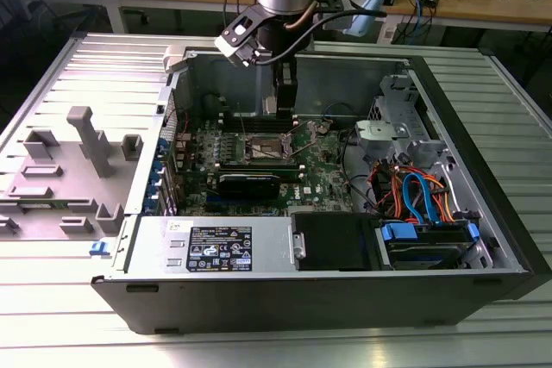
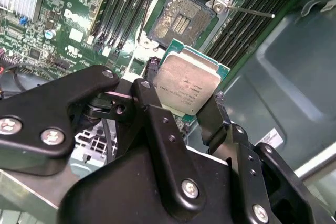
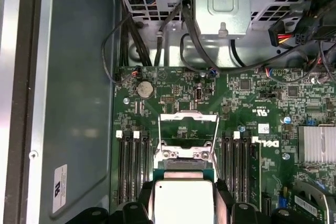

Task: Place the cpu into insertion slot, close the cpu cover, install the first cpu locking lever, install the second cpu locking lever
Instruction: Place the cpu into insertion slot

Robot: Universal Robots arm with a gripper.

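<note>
- Hand (image 2: 184, 104): black two-finger type, closed on the cpu (image 2: 189, 80), one finger (image 2: 149, 95) on each of two opposite edges. In the exterior view the hand (image 1: 280, 109) hangs at upper centre of the frame, inside the open computer case (image 1: 345, 303).
- Cpu: flat square chip, dull grey metal face on a green edge, tilted in the second wrist view. It is held clear of the board, near the insertion slot (image 2: 181, 19) and not seated in it. In the first wrist view the cpu (image 3: 182, 199) partly hides the slot.
- Insertion slot: square socket, dark contact field exposed, silver rim with screws at the corners. In the exterior view the insertion slot (image 1: 266, 149) lies at centre frame, below the hand.
- Cpu cover (image 3: 188, 115): thin silver frame with cut-out window, raised off the slot in the first wrist view.
- Locking lever (image 2: 252, 11): thin wire rod, free beside the slot.
- Memory slots (image 2: 123, 3): long, black, on both sides of the socket.
- Motherboard (image 1: 323, 183): green, on the case floor.
- Power supply (image 1: 216, 247): silver box, lower centre.
- Grey fixtures (image 1: 86, 144): on the ribbed table (image 1: 52, 316), at the exterior view's left.
</note>
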